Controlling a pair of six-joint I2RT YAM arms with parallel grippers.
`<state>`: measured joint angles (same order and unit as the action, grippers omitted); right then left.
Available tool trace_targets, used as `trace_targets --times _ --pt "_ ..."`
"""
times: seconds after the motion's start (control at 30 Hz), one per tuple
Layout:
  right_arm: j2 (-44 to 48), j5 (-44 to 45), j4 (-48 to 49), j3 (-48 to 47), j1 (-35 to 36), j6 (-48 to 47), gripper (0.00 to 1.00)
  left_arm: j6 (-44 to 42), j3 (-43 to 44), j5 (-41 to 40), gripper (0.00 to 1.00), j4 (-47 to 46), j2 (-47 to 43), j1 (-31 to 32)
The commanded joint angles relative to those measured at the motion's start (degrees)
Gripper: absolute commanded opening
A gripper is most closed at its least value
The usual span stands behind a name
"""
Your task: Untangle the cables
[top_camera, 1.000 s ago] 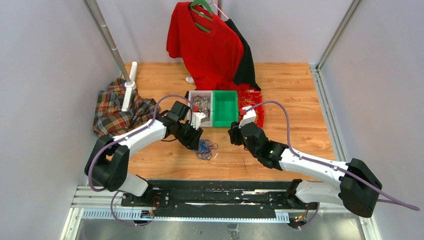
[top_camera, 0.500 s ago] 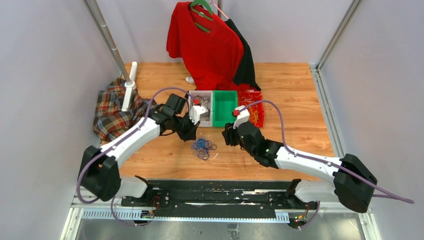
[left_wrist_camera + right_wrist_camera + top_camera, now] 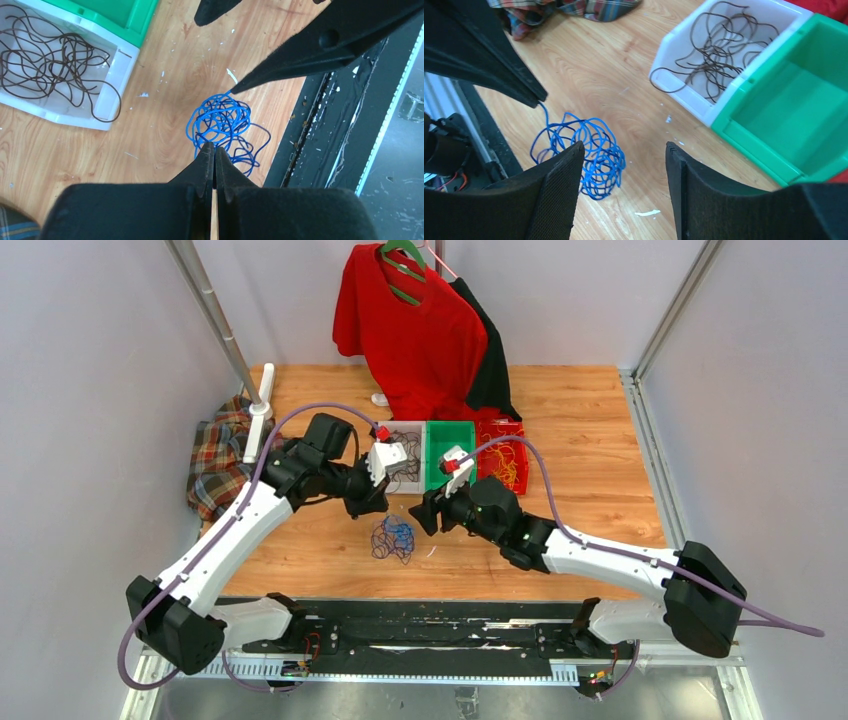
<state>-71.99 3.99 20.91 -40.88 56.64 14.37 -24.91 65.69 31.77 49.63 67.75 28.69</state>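
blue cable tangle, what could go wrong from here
1. The left gripper looks shut on just one strand of the blue cable tangle. Pulling may drag or tighten the whole knot instead of loosening it.
2. The open right gripper hovers over the tangle, close to the left one. Closing in could bump it or grab several loops at once.

A smooth, pale-grained wooden table top [image 3: 600, 440] is overlaid by glossy white [image 3: 704, 112] and green [image 3: 774, 115] plastic bins, slick thin blue cables [image 3: 594, 150], soft woven checked cloth [image 3: 574, 7], and the matt black, finely meshed pads [image 3: 559, 195] of the right gripper [image 3: 624, 150].
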Motion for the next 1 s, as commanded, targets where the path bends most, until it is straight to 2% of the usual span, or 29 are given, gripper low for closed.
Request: trace_targets --times 0.0,0.47,0.63,0.73,0.87,0.97 --pt "0.1 -7.1 5.3 -2.1 1.7 -1.5 0.61 -1.4 2.6 2.6 0.01 2.9 -1.5 -0.1" --pt "-5.9 -16.3 11.5 -4.8 2.1 2.4 0.62 -2.2 9.5 8.1 0.01 6.7 -3.0 -0.1" --pt "-8.1 -15.1 11.4 -6.0 2.4 3.2 0.62 -0.9 12.4 7.9 0.01 7.5 -2.5 -0.1" --pt "-9.2 -12.0 11.0 -6.0 2.4 4.1 0.56 0.1 14.9 8.6 0.00 8.5 -2.0 -0.1" --pt "-10.0 -8.3 12.6 -4.0 2.1 5.0 0.41 0.5 19.1 9.6 0.01 11.0 -1.3 -0.1" --pt "-10.4 -7.3 12.7 -3.1 1.7 5.5 0.41 1.0 22.2 10.6 0.01 12.4 -1.1 -0.1"
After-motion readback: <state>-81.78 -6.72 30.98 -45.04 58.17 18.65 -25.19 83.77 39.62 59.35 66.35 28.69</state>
